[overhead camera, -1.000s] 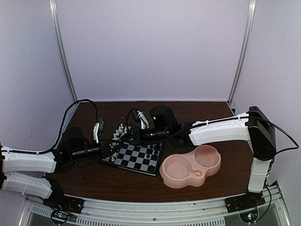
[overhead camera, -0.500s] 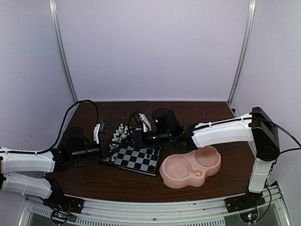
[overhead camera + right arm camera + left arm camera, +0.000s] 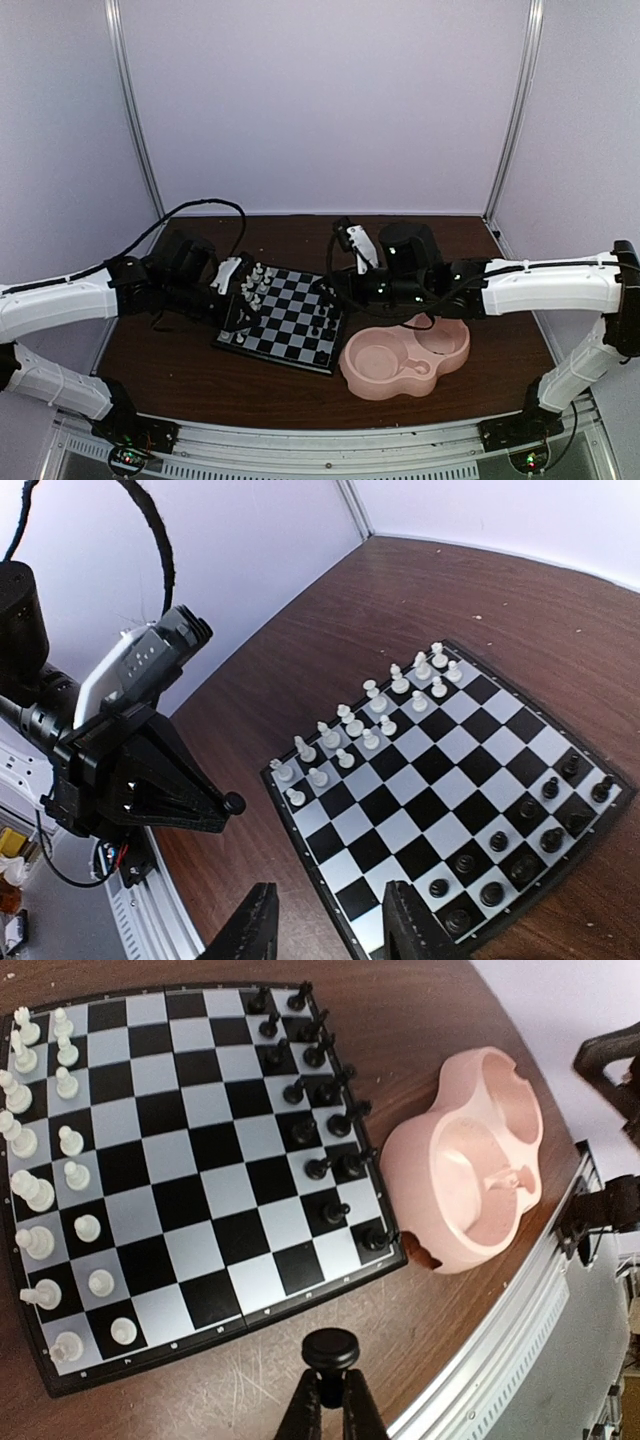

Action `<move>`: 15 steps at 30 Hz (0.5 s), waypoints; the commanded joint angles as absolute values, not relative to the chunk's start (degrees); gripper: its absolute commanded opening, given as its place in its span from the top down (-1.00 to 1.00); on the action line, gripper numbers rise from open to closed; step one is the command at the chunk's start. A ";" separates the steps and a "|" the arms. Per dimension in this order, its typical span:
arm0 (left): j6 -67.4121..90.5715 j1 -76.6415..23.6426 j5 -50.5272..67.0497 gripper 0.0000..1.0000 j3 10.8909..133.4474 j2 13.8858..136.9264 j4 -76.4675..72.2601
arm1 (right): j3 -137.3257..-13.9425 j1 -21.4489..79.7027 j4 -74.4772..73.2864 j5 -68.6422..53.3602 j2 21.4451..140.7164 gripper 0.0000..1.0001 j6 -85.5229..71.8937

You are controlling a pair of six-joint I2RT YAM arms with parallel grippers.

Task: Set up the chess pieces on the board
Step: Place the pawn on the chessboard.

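Left arm in from bench (image 3: 200,385) left edge, raised. Left tool (image 3: 330,1385) pinched tight on black pawn (image 3: 330,1348), round-headed glossy plastic, just off board (image 3: 200,1155) edge. Right arm stretched low from right edge; right tool (image 3: 330,925) partly wide, empty. Board mid-bench, flat checks. White pieces (image 3: 70,1140) and black pieces (image 3: 303,1130) line opposite sides. Pink dish (image 3: 415,1200), smooth double bowl, touching board's corner.
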State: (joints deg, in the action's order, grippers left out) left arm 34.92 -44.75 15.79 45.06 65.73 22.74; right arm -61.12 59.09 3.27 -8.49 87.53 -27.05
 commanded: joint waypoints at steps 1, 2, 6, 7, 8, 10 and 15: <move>29.97 -48.02 10.11 1.00 53.67 72.88 37.91 | -56.64 58.80 0.42 -1.35 80.89 0.23 -21.76; 29.59 -48.60 8.94 1.00 55.85 75.29 39.87 | -55.63 58.80 -0.18 -0.52 79.40 0.24 -21.07; 28.01 -50.69 6.13 1.00 64.37 84.65 46.90 | -51.42 58.80 -2.84 3.16 72.37 0.24 -18.61; 27.43 -51.07 5.65 1.00 67.26 87.13 49.45 | -50.23 58.80 -3.37 4.02 70.61 0.24 -18.23; 26.90 -51.26 4.95 1.00 70.29 89.77 52.04 | -49.14 58.80 -3.75 4.72 68.58 0.23 -17.89; 25.77 -51.35 3.87 1.00 76.76 95.28 58.24 | -46.83 58.75 -4.60 5.93 64.64 0.23 -17.60; 23.60 -51.42 4.33 1.00 90.13 106.56 66.92 | -41.35 58.80 -5.10 7.14 54.49 0.23 -17.36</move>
State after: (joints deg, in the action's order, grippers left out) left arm 26.79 -51.22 5.85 82.24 100.84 56.34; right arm -44.77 59.00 -3.77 3.84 60.84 -18.70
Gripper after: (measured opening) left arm 0.055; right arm 0.383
